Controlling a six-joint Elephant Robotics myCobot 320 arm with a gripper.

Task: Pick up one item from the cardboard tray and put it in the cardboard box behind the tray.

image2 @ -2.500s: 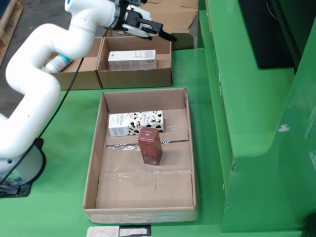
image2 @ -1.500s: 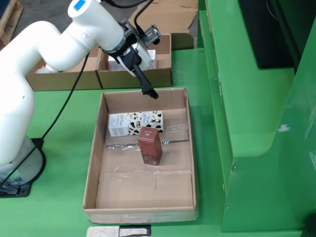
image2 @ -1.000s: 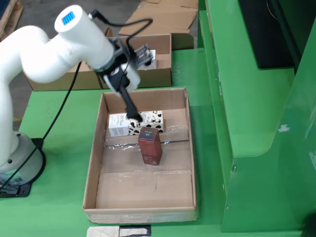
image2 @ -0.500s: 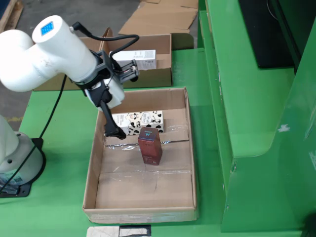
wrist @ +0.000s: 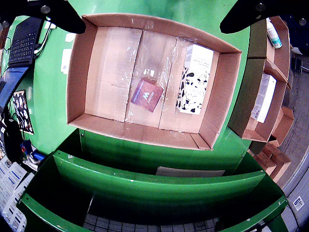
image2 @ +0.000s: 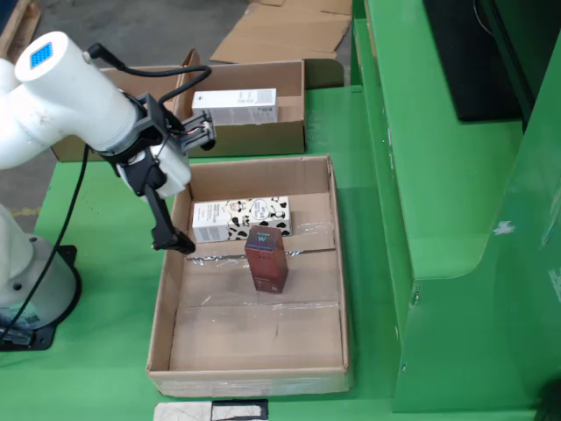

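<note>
Gripper (image2: 173, 239) left of red carton (image2: 266, 258), apart

- Gripper (wrist: 152, 19) fingers (wrist: 63, 14) run off the wrist view's top edge.
- Print on the cow-patterned carton (wrist: 194, 77) is too small to read.

The arm (image2: 53, 105) is glossy white, built of fat rounded tube segments, with a small blue square marking (image2: 40, 56) on one joint cap. A black cable (image2: 131, 68) loops over the wrist. The gripper (image2: 172, 230) is black, with long tapered fingers (wrist: 53, 12) carrying round silver screws (wrist: 45, 8). The base (image2: 31, 294) is a white cylinder on a dark plate.
</note>
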